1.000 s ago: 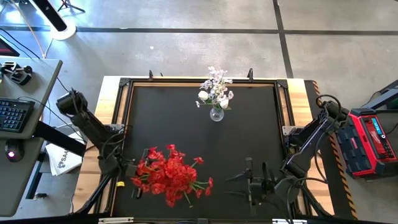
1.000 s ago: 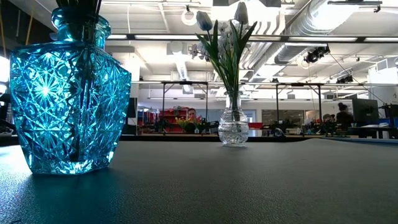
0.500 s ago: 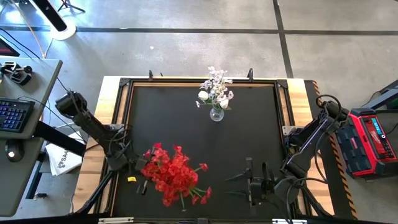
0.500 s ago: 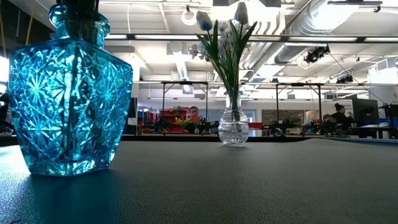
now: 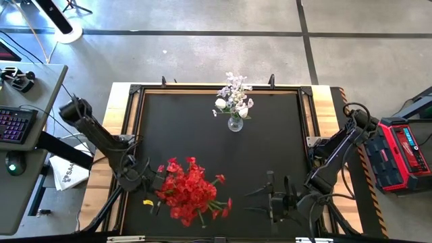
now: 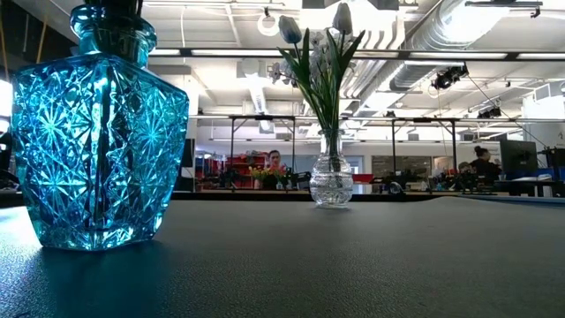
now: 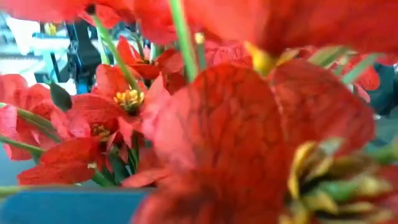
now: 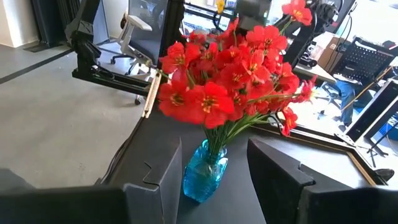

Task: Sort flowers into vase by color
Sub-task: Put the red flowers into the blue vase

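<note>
The red flowers [image 5: 192, 192] stand bunched in a blue cut-glass vase [image 6: 97, 132] near the table's near-left part; the right wrist view shows the red flowers [image 8: 233, 71] above the blue vase [image 8: 202, 174]. The white flowers [image 5: 233, 94] stand in a small clear vase [image 6: 332, 184] by the far edge. My left gripper [image 5: 150, 181] is at the left side of the red bunch, and red blooms [image 7: 211, 124] fill its wrist view and hide it. My right gripper [image 5: 270, 199] lies open near the near edge, right of the bunch, touching nothing.
A black mat [image 5: 283, 148] in a wooden frame covers the table. A small yellow bit [image 5: 147, 201] lies beside the red bunch. A desk with keyboard [image 5: 17, 125] stands left of the table, a red case [image 5: 403, 152] to its right. People sit in the room behind.
My left arm has moved a little toward the table's right, into the red bunch. The blue vase has turned slightly on the mat, and the red bunch has swayed and shifted a little to the right. The right arm has kept still.
</note>
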Controlling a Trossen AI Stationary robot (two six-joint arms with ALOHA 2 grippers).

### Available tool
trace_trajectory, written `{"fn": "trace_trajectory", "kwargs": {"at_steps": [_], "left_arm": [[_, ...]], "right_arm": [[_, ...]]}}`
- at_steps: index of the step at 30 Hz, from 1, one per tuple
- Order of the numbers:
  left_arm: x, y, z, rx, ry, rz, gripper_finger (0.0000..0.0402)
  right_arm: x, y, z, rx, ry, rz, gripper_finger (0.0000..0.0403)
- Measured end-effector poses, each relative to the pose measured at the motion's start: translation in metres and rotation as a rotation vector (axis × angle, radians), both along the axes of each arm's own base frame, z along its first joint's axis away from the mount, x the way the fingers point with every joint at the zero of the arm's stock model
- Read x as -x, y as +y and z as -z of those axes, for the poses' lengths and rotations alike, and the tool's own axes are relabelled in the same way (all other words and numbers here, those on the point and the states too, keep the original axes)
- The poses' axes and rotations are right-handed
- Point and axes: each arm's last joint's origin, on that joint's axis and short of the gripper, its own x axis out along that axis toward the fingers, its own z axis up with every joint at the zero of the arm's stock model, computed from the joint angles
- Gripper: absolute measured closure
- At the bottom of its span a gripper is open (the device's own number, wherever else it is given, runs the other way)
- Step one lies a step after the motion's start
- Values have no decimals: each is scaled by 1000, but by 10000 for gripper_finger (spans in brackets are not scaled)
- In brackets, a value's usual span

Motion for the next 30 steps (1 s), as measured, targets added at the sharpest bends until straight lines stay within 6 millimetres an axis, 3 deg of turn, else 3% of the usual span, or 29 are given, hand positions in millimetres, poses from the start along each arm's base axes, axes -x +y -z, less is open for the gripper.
{"fn": "trace_trajectory", "kwargs": {"at_steps": [8, 15, 21, 24, 30], "left_arm": [[6, 6, -29, 24, 130, -16, 235], [23, 19, -51, 107, 161, 93, 180], [39, 34, -67, 132, 144, 122, 174], [47, 41, -84, 114, 131, 109, 174], [45, 22, -112, -148, 107, -43, 184]], "right_arm": [[0, -1, 2, 3, 20, 4, 247], [0, -1, 2, 4, 20, 4, 247], [0, -1, 3, 3, 20, 4, 247], [0, -1, 2, 3, 20, 4, 247], [0, -1, 3, 3, 20, 4, 247]]}}
